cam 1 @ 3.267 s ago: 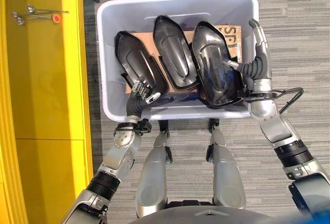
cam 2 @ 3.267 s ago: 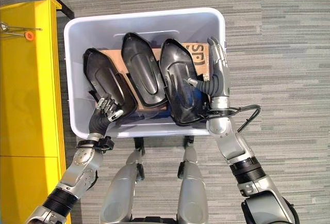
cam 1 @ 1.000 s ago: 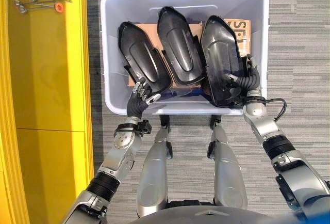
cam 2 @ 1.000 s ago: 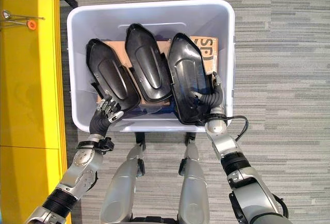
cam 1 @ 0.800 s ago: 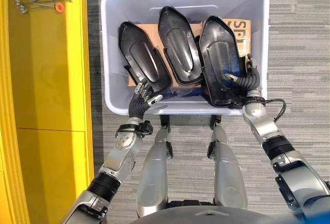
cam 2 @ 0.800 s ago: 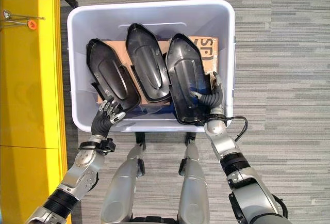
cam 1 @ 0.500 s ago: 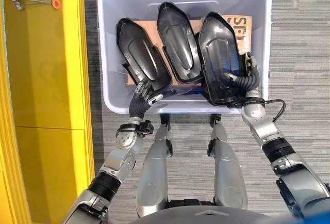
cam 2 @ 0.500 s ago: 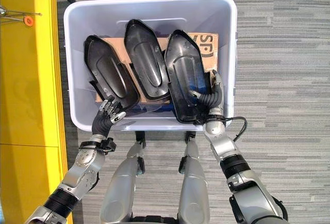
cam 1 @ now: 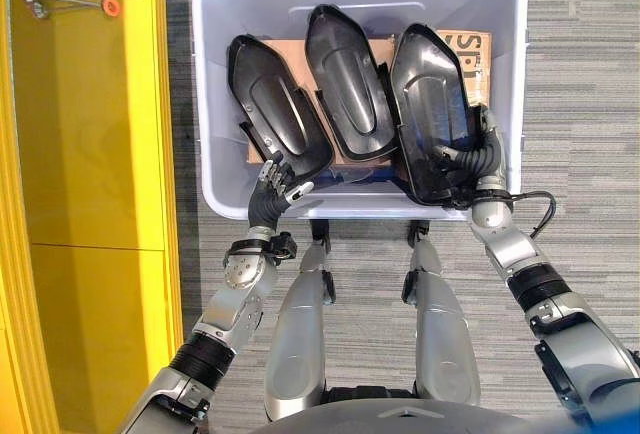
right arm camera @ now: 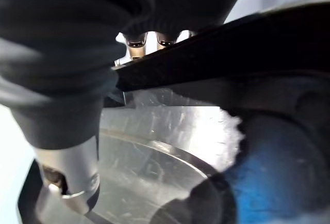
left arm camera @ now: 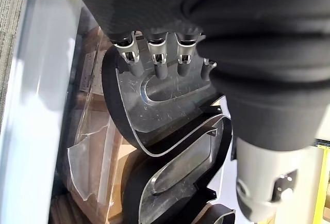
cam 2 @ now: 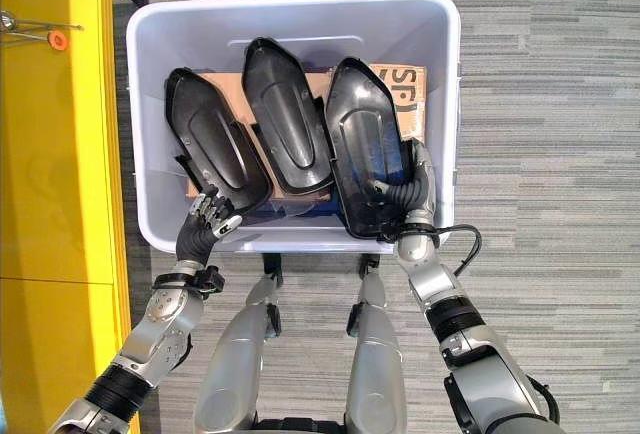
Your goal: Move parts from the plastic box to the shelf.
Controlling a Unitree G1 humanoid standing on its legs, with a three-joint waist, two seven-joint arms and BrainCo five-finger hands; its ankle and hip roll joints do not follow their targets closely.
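A pale plastic box (cam 1: 215, 154) sits on the grey floor (cam 1: 580, 74) with three black moulded parts lying side by side in it on a sheet of cardboard (cam 1: 300, 54). The right hand (cam 1: 480, 159) is inside the box at its right wall, about to grip the right part (cam 1: 430, 114): the thumb lies across the part's inner face and the fingers (right arm camera: 135, 46) go behind its edge, as the right wrist view shows. That part lies with its inner face up, the middle part (cam 1: 345, 79) just beside it.

The left hand (cam 1: 275, 176) is at the near end of the left part (cam 1: 270, 114), by the box's near wall. Its fingers (left arm camera: 157, 61) are bent down with dark tips touching or just over the part's glossy inner face; the thumb sticks out to the side, and whether the hand actually grips the part cannot be told.

A yellow shelf (cam 1: 90, 134) stands well to the left of the left hand, beyond the box
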